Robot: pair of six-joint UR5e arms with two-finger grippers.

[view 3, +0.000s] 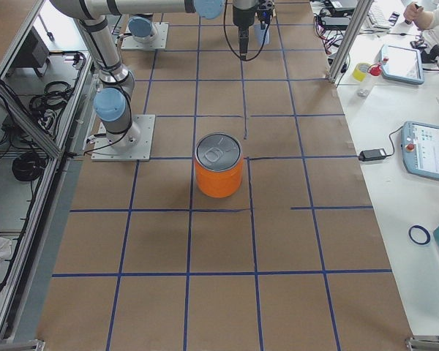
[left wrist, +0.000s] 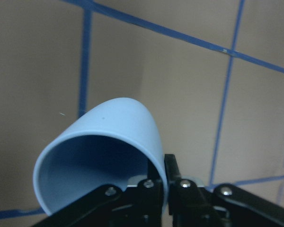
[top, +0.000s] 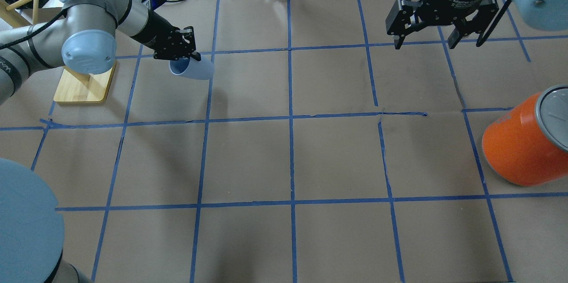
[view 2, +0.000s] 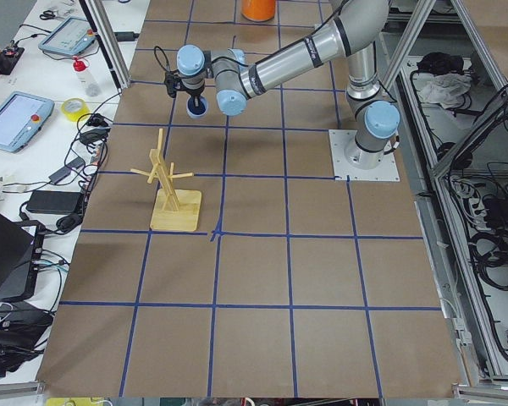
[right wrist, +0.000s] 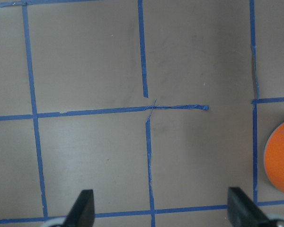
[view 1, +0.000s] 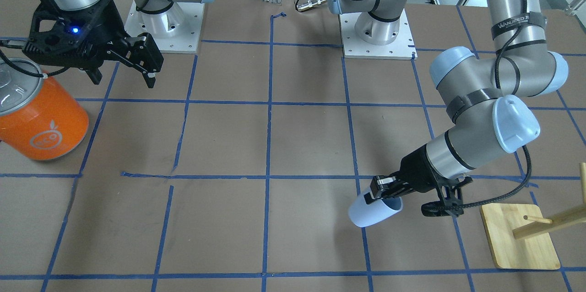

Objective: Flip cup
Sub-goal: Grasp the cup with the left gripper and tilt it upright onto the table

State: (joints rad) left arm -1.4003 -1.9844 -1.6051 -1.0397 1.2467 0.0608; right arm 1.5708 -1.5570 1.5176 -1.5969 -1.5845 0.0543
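The pale blue cup [view 1: 374, 212] is tilted on its side, held by its rim in my left gripper [view 1: 376, 189], which is shut on it above the table. It also shows in the overhead view [top: 193, 69] below my left gripper [top: 188, 55]. The left wrist view shows the cup [left wrist: 109, 142] with its bluish inside facing the camera and one finger inside the rim. My right gripper [top: 426, 41] is open and empty, high over the far right of the table. Its fingertips [right wrist: 87, 208] show wide apart in the right wrist view.
A big orange can [top: 526, 141] with a silver lid stands at the right side of the table. A wooden peg stand on a square base [view 1: 519, 237] stands close to my left arm. Blue tape lines grid the brown table.
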